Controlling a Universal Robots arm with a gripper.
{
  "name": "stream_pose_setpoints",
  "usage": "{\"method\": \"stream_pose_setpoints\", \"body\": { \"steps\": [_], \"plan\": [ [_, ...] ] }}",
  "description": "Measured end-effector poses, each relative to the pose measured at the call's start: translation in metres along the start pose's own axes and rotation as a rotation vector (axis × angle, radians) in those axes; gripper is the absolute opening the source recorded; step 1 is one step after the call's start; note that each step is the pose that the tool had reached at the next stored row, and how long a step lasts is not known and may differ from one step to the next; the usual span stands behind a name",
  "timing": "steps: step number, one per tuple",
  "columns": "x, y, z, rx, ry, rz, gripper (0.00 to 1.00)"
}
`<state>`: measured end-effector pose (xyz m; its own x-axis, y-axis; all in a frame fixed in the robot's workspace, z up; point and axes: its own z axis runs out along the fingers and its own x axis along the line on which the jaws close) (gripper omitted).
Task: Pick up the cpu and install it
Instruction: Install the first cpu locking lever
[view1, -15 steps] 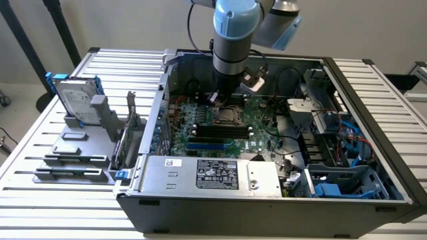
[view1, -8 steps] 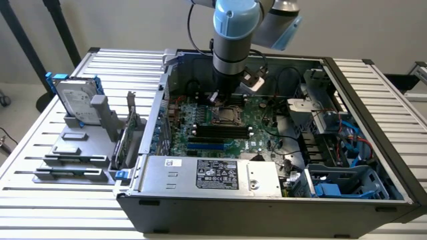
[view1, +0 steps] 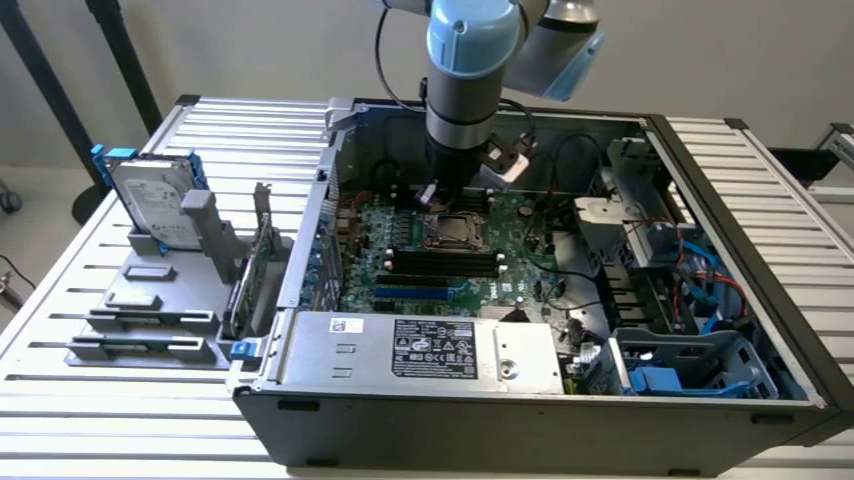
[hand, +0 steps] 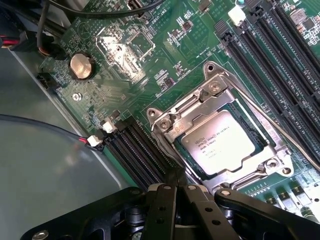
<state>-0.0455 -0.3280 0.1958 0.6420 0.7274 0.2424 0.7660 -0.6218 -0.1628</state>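
The cpu (hand: 223, 141) sits seated in its socket (hand: 175, 117) on the motherboard (hand: 125, 55) inside the case (view1: 534, 395), while the closed, empty pincer (hand: 172, 192) hovers just beside it.

White slatted table (view1: 80, 270): open PC case (view1: 534, 400) at centre; grey fixture stand (view1: 147, 320) towards exterior view's left, just beside case, holding hard drive (view1: 150, 195).

The arm (view1: 463, 90) is a silver-grey tube with pale blue joint caps, ending in a black, screw-studded tool (hand: 175, 192).
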Motion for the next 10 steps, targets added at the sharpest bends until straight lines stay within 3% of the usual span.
{"method": "stream_pose_setpoints", "body": {
  "steps": [10],
  "plan": [
    [0.0035,0.0044,0.0005,-0.0022,-0.0025,0.0,0.11]
  ]
}}
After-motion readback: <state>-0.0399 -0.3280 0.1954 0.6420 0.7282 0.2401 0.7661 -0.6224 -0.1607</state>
